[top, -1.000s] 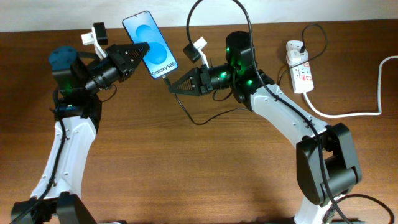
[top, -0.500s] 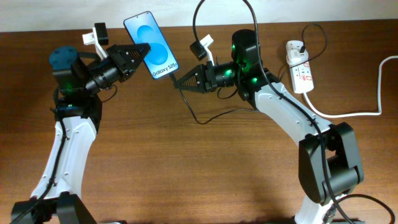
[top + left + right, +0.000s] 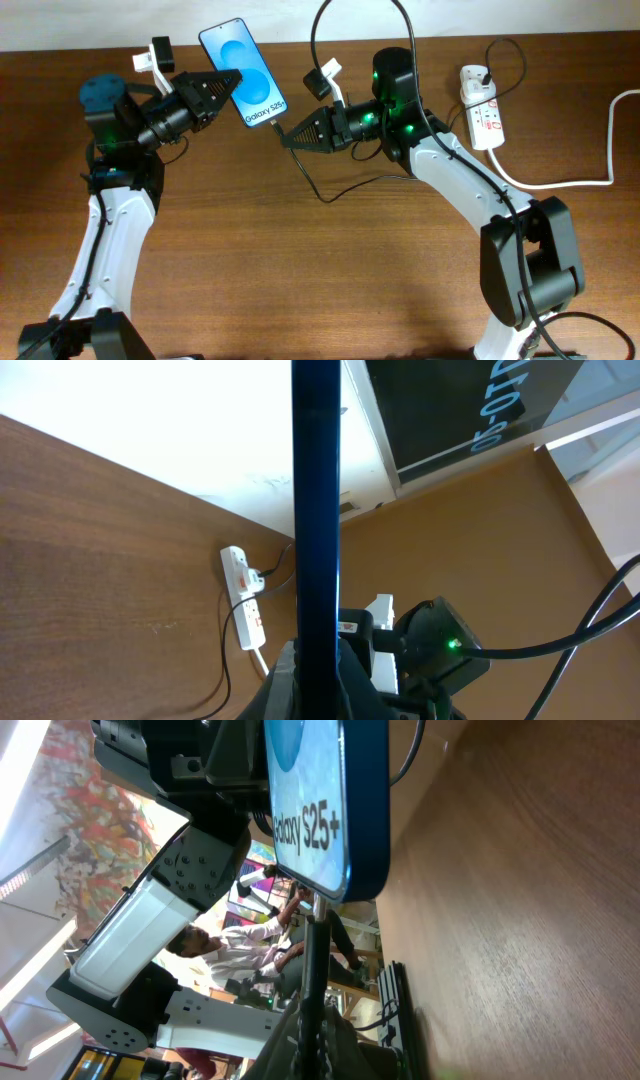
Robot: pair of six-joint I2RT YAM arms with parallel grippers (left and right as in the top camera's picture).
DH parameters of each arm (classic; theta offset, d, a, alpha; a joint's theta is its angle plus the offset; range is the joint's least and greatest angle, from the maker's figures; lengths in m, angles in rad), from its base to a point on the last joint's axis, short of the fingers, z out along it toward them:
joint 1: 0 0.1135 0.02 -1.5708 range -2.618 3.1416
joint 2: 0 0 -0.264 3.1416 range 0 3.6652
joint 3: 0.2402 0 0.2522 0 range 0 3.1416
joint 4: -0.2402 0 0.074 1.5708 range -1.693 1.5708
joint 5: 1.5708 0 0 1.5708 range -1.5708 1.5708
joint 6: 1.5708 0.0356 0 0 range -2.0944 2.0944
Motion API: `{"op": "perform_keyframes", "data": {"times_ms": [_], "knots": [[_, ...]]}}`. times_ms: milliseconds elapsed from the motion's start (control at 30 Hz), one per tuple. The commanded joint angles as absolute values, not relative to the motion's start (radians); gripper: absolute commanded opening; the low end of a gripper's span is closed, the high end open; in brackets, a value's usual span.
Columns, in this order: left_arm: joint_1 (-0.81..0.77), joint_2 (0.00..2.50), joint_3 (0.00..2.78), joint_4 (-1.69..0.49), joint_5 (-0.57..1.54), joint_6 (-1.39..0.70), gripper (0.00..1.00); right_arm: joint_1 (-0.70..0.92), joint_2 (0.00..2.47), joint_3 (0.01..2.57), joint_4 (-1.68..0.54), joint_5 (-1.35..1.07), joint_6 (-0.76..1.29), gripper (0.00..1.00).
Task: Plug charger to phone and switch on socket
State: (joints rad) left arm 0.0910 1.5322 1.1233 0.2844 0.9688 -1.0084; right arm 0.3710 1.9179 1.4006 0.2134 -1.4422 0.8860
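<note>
Now, left claw [image 3: 229, 82] pinching phone [image 3: 240, 68] raised over table [image 3: 300, 280] far edge, screen up, right claw [image 3: 284, 141] pinching charger [image 3: 312, 185], plug tip at phone's bottom edge, socket [image 3: 481, 108] flat near far right corner.

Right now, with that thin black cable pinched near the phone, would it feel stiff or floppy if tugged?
Probably floppy: the charger droops in a loose curve below the right gripper. Likely light, being so thin. Only the short stretch pinched at the phone looks straight, so it may steer there.
</note>
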Motion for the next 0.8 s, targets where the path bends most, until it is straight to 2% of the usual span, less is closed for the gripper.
{"op": "perform_keyframes", "data": {"times_ms": [0,767], "knots": [[0.094,1.529,1.126,0.294,0.979,-1.009,0.00,0.374,1.922,1.401,0.217,-1.464,0.873,0.04],[0.094,1.529,1.126,0.294,0.980,-1.009,0.00,0.387,1.922,1.401,0.226,-1.429,0.873,0.04]]}}
